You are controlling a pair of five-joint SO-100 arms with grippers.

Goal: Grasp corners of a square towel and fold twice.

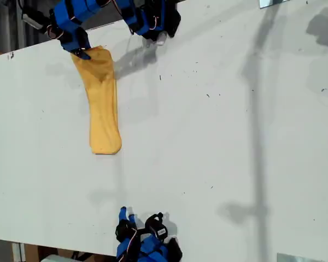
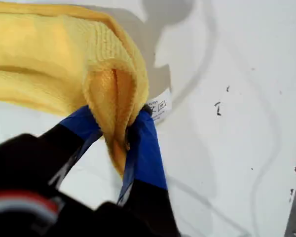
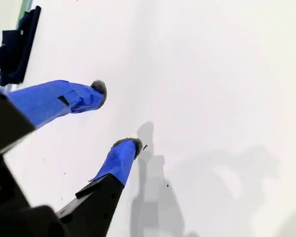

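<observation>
My first gripper (image 2: 121, 136) pinches one end of the towel (image 1: 102, 98) near the top left of the exterior view; the folded cloth lies as a long strip on the white table (image 1: 218, 136). My second gripper (image 3: 118, 116) is spread apart over bare table, holding nothing.

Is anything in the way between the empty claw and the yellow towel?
Nothing visible. My second claw is open over bare white table. The towel lies clear, one end pinched in my first claw.
</observation>
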